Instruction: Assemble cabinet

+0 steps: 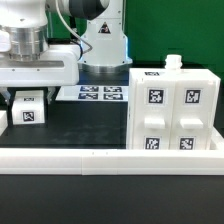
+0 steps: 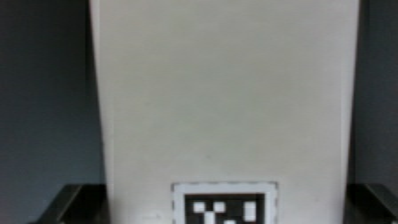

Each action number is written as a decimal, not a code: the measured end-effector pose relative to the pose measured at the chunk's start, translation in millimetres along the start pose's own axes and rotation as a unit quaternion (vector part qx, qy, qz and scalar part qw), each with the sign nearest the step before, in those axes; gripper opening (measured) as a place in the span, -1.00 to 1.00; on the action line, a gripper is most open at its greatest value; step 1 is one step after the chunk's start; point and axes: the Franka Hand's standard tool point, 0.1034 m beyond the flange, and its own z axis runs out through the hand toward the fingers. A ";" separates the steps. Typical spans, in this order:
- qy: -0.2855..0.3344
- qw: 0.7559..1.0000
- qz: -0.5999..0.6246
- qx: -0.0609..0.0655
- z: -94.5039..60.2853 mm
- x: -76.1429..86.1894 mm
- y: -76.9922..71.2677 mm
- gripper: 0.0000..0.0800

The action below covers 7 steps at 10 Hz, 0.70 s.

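The cabinet (image 1: 170, 110) is a large white box at the exterior view's right, with four black-and-white tags on its front face and a small white stub on top. My gripper (image 1: 28, 98) hangs at the exterior view's left, well apart from the cabinet. It is shut on a long white tagged panel (image 1: 28, 112). In the wrist view the panel (image 2: 222, 100) fills the middle, its tag sits near my gripper (image 2: 224, 212), and dark fingers (image 2: 64, 205) show at both of its sides.
The marker board (image 1: 100, 92) lies flat on the black table behind the gripper, in front of the arm's white base (image 1: 105, 45). A long white rail (image 1: 110, 158) runs across the table.
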 end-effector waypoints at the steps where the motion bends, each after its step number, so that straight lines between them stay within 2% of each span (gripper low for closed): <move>1: 0.000 1.000 0.000 0.000 0.0 0.0 0.0 0.40; 2: 0.000 1.000 -0.001 0.000 -1.5 0.9 -1.2 0.40; 3: -0.005 1.000 -0.003 0.011 -23.7 5.5 -12.7 0.40; 4: 0.004 1.000 -0.008 0.019 -56.6 11.3 -21.5 0.40; 5: 0.023 1.000 -0.006 0.018 -85.2 17.2 -30.1 0.40; 6: 0.030 0.999 -0.013 0.013 -103.2 24.3 -45.1 0.40; 7: 0.039 0.999 0.006 0.015 -125.6 32.9 -69.9 0.40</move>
